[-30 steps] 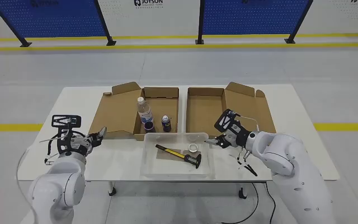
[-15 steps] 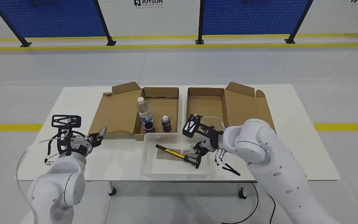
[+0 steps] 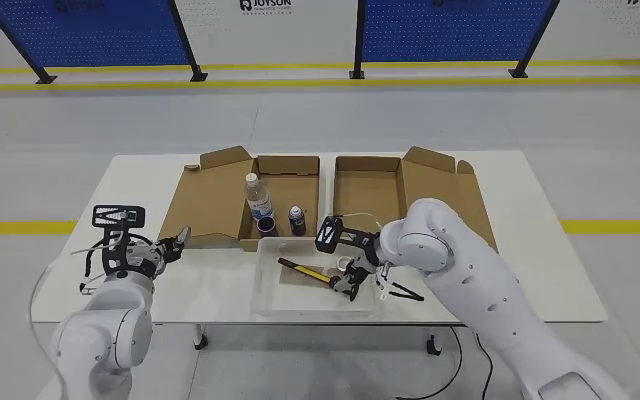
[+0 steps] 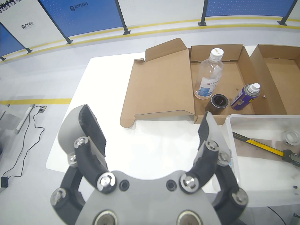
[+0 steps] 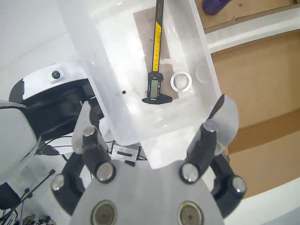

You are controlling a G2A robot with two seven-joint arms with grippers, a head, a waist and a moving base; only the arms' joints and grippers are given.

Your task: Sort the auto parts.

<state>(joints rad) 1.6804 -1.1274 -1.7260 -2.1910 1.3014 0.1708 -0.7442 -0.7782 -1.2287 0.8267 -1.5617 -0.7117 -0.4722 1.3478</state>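
Observation:
A clear plastic bin (image 3: 268,292) stands at the table's front middle. In it lie a yellow-and-black digital caliper (image 5: 155,54) and a white ring (image 5: 181,81) beside the caliper's head. My right gripper (image 5: 154,113) hangs open above the bin's near end, a little short of both parts, with nothing between its fingers; in the top view the right gripper (image 3: 350,277) shows just beside the ring. My left gripper (image 4: 145,118) is open and empty over bare table at the front left, also seen from above (image 3: 178,243).
The left cardboard box (image 3: 215,205) holds a clear bottle (image 4: 208,78), a blue spray can (image 4: 245,95) and a black cylinder (image 4: 219,103). The right cardboard box (image 3: 365,200) stands behind the bin. Cables (image 3: 405,292) lie near the front right edge.
My right arm has swung in from the table's right side to above the bin, its gripper now near the caliper head and ring. The left arm has not moved.

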